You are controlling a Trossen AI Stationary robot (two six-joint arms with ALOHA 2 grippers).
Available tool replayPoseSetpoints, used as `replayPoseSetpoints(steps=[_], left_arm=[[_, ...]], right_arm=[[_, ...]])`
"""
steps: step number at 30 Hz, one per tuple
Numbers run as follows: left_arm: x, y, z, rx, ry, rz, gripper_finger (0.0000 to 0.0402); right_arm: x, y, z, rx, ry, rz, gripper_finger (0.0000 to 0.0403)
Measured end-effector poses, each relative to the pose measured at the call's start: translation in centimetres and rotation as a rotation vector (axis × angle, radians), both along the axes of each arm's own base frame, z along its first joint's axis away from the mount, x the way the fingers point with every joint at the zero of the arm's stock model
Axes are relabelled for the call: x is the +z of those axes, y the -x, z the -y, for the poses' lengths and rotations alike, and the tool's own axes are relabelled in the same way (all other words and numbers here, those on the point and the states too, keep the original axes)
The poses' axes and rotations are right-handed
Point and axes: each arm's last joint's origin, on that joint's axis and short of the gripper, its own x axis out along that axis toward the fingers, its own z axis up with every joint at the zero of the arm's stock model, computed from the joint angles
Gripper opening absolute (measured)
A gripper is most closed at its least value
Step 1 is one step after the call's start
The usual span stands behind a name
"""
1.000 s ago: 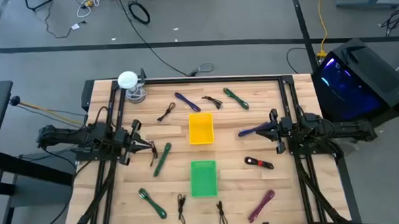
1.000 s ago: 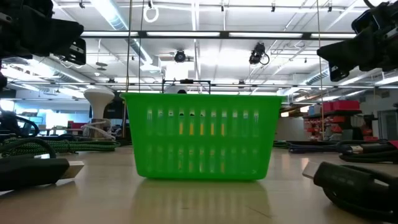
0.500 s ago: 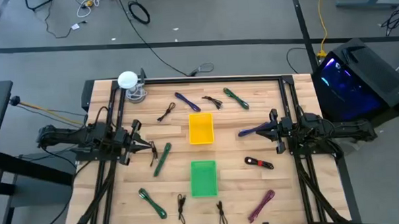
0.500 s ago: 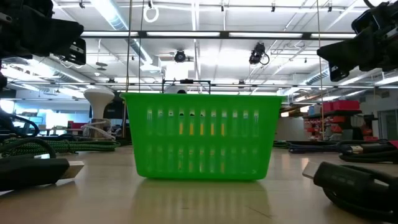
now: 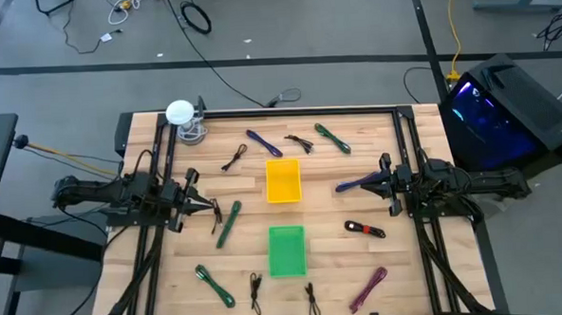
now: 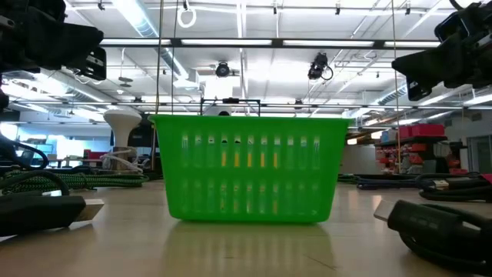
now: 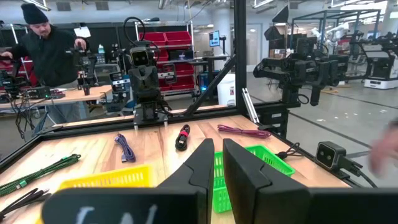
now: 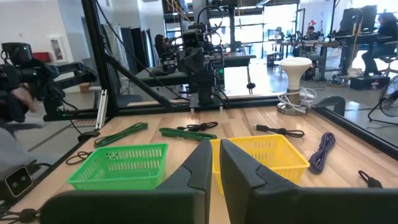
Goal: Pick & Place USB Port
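Note:
Several USB cables lie loose on the wooden table: three green ones (image 5: 229,223), two purple ones (image 5: 356,184), a black-and-red one (image 5: 365,230), a magenta one (image 5: 368,288) and black ones (image 5: 233,158). A yellow basket (image 5: 283,180) stands mid-table, and a green basket (image 5: 286,249) stands nearer the front edge. My left gripper (image 5: 213,208) hovers level at the left side, shut with nothing in it (image 7: 218,163). My right gripper (image 5: 381,182) hovers level at the right side, beside a purple cable's end, also shut with nothing in it (image 8: 216,163).
A white round lamp-like object (image 5: 180,112) stands at the far left corner. Black frame rails (image 5: 298,111) run along the table's edges. A person (image 7: 46,46) works at a bench beyond the table. Bare wood (image 5: 326,212) shows between the baskets and the cables.

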Motion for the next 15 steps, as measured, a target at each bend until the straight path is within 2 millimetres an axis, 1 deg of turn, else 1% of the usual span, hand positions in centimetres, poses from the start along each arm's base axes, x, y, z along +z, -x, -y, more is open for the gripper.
replayPoseSetpoints(steps=[7,11,15], left_arm=[[0.0,0.0,0.0,0.001,-0.001,0.001,0.0039],[0.7,0.1,-0.3,0.106,0.005,0.077,0.0039],[1.1,0.1,-0.3,0.107,0.047,0.105,0.0039]], right_arm=[[0.0,0.0,0.0,0.0,0.0,0.0,0.0036],[0.0,0.0,0.0,0.0,0.0,0.0,0.0036],[0.0,0.0,0.0,0.0,0.0,0.001,0.0036]])
